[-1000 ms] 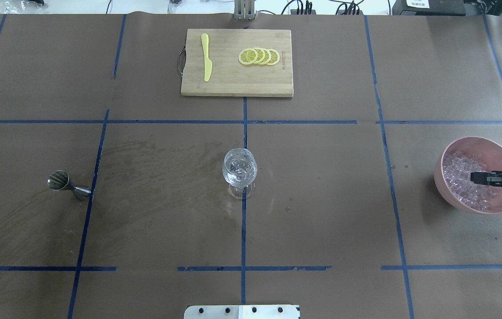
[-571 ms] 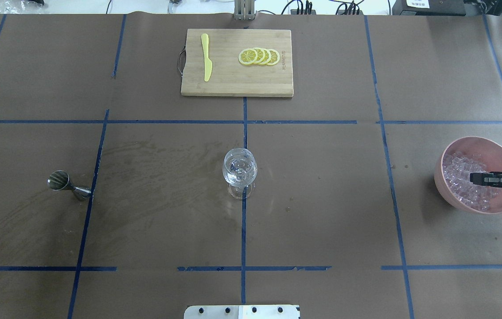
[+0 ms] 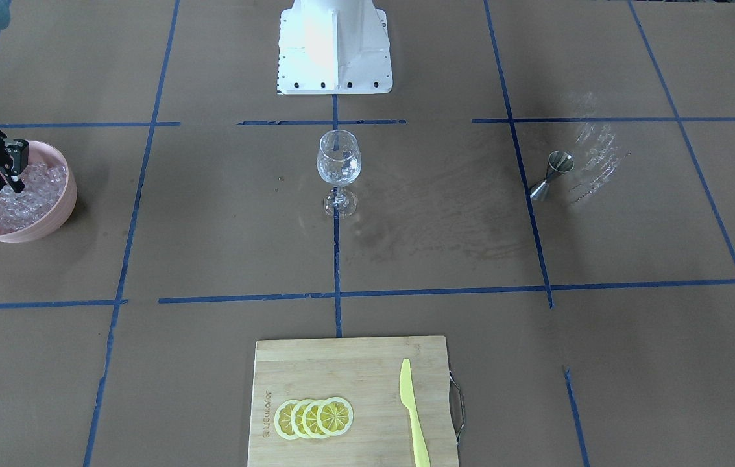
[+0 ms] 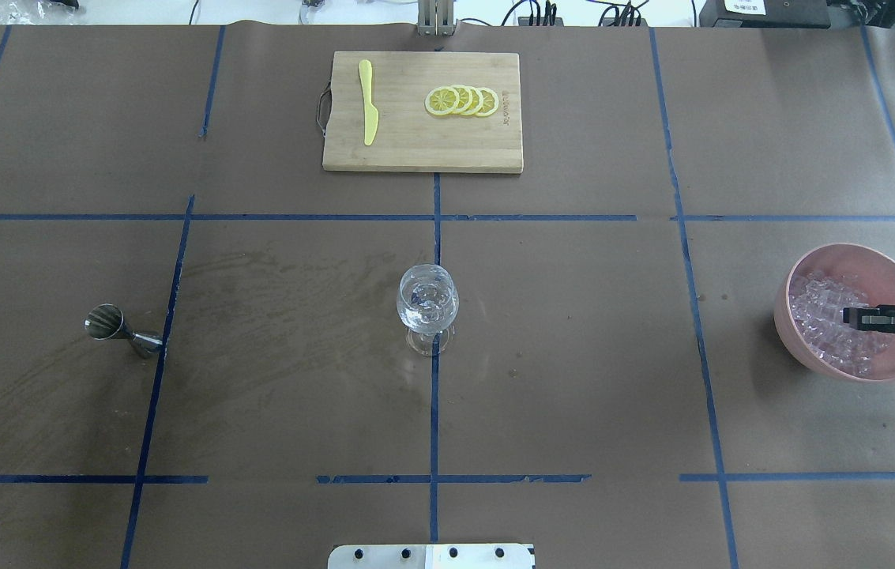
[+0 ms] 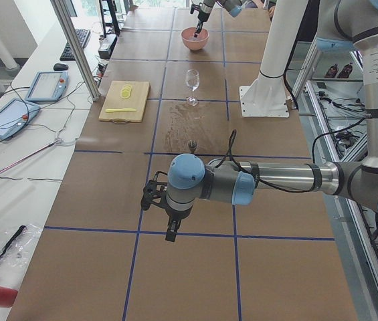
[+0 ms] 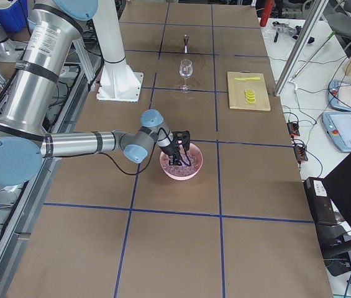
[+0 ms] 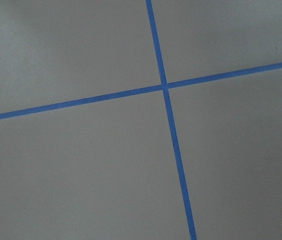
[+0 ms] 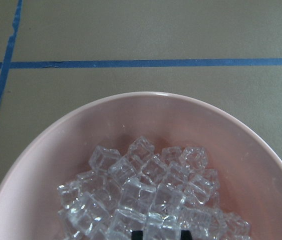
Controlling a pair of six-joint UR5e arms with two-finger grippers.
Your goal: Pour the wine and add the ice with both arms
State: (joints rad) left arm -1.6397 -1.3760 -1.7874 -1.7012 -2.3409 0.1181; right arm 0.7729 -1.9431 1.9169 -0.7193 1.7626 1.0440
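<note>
While everything else on the table keeps its place, one item changes within the last second.

Item 1, right gripper (image 3: 9, 187): down among the ice (image 8: 145, 195) heaped in the pink bowl (image 4: 858, 251) at the robot's right end of the table. From overhead, its black tips look a little closer together than a second ago. The wrist camera shows the fingertips (image 8: 137, 235) with one cube between them. I judge the jaws narrowed on that single cube. Whether it is lifted clear of the heap I cannot tell.

Item 2, left gripper (image 5: 172, 233): hangs over bare taped table, well apart from the glass. It is seen only from the side, so its opening cannot be told.

Item 3, wine glass (image 4: 427, 304): upright at table centre, unmoved. Something glints inside, but the contents are not clear to me.

Item 4, jigger (image 4: 123, 332): left side, unmoved.

Item 5, cutting board (image 4: 415, 150) with lemon slices (image 4: 463, 101) and yellow knife (image 4: 368, 103): far edge, unmoved.

Bearing on the task: the ice stage is in hand and a pick appears made. The carry to the glass is not yet begun, and a small slick cube may slip.
</note>
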